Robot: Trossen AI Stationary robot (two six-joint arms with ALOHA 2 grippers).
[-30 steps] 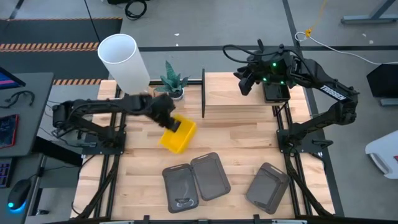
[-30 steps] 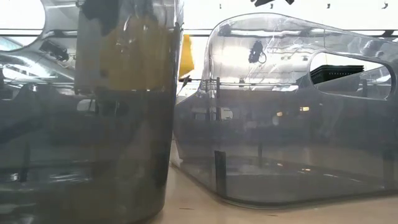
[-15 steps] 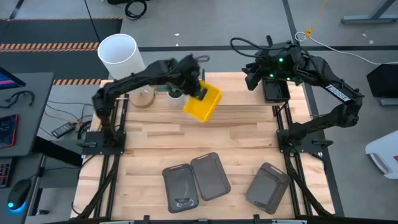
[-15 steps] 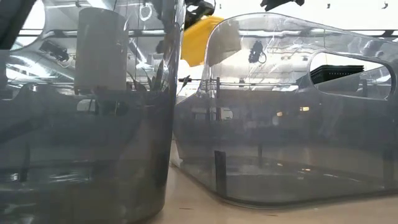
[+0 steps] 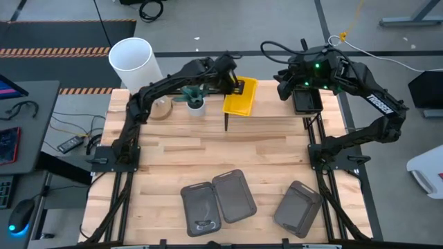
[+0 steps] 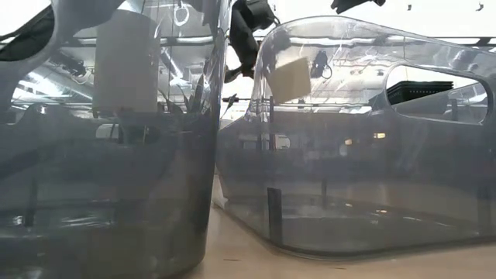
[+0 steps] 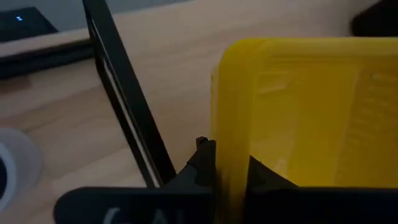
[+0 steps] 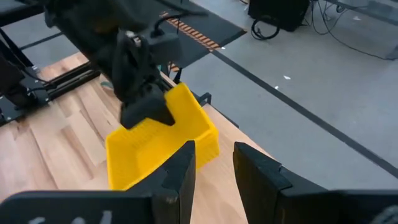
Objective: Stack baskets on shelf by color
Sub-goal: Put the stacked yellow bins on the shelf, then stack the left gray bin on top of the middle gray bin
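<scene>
Grey floor with cables surrounds my light-wood desk (image 5: 208,155), and the shelf (image 5: 266,114) sits along its far edge, a black frame post (image 5: 226,104) marking the shelf's left end. My left gripper (image 5: 234,84) is clamped on the wall of a yellow basket (image 5: 240,97), holding it over the left end of the shelf, just beside that post; the left wrist view shows my fingers pinching the rim (image 7: 224,162) with the post close alongside. My right gripper (image 5: 285,88) hangs with its fingers apart over the shelf's right end, above a black basket (image 5: 306,102) already there. Three dark grey baskets (image 5: 239,197) lie near the front edge of the desk.

To set this down well, I judge I should level the basket first, since it looks tilted, then slide it clear of the post before lowering so the wall does not catch. I should release only once the base rests flat on the plank, and lift straight up so my fingers do not drag the rim.
</scene>
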